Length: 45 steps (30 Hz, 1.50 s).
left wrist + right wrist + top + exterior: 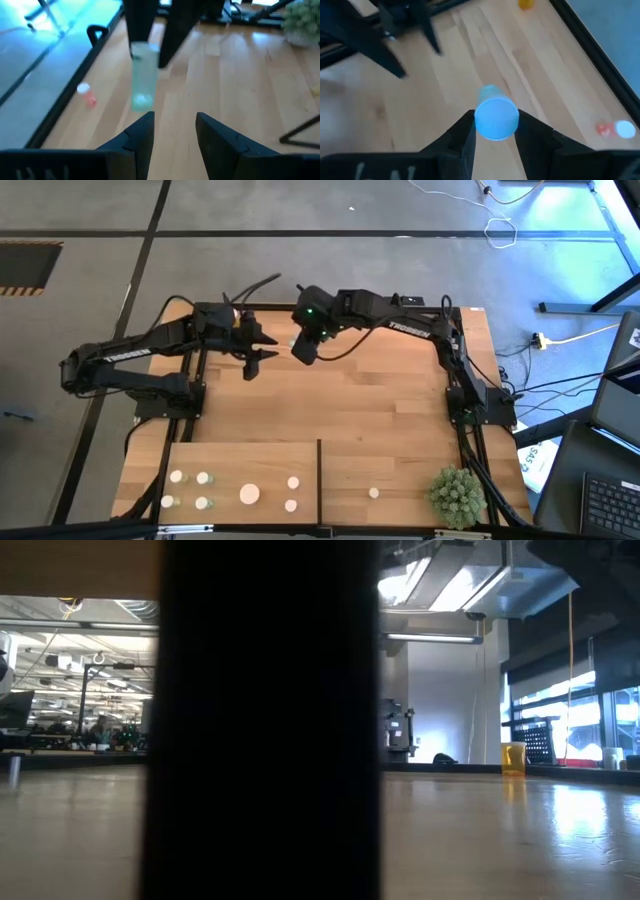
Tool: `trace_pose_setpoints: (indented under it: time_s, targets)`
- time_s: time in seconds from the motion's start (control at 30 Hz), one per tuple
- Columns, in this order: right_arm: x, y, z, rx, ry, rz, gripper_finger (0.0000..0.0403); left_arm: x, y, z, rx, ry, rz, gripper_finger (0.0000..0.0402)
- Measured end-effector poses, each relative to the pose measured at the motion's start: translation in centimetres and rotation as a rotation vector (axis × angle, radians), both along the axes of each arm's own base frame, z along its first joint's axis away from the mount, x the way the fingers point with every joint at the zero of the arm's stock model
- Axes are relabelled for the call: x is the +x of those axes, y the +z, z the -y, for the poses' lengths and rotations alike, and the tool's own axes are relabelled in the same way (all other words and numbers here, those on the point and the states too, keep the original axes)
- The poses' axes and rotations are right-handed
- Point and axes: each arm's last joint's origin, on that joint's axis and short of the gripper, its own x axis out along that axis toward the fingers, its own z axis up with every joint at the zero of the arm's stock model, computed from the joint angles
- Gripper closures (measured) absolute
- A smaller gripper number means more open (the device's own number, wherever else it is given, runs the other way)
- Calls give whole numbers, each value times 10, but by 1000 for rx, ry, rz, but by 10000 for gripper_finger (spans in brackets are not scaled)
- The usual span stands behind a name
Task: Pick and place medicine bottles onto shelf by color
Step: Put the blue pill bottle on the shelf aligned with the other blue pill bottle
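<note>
Right claw (494, 131) clamps greenish bottle (495, 116); left claw (174, 131) agape.

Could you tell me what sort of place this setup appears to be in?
Probably a robotics lab in an open-plan workspace: rows of ceiling lights, cables across the grey floor, and a laptop beside the wooden table.

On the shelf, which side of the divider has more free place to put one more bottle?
On the shelf, the side between the divider and the plant ball is nearly bare: one bottle only. The other side is crowded with seven bottles; its strip nearest the arms stays free.
</note>
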Motion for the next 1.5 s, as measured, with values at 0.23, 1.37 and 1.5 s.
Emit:
trace_pose_setpoints:
  time_s: [0.23,1.37,1.5]
  targets:
    - [3,2,-3,-6,12,26,281,2,5,-1,18,20,49,263]
    - [3,1,-3,-21,29,23,281,4,4,-5,-25,134,66,242]
    - [3,1,-4,-22,34,22,281,11,-2,-7,-65,147,47,243]
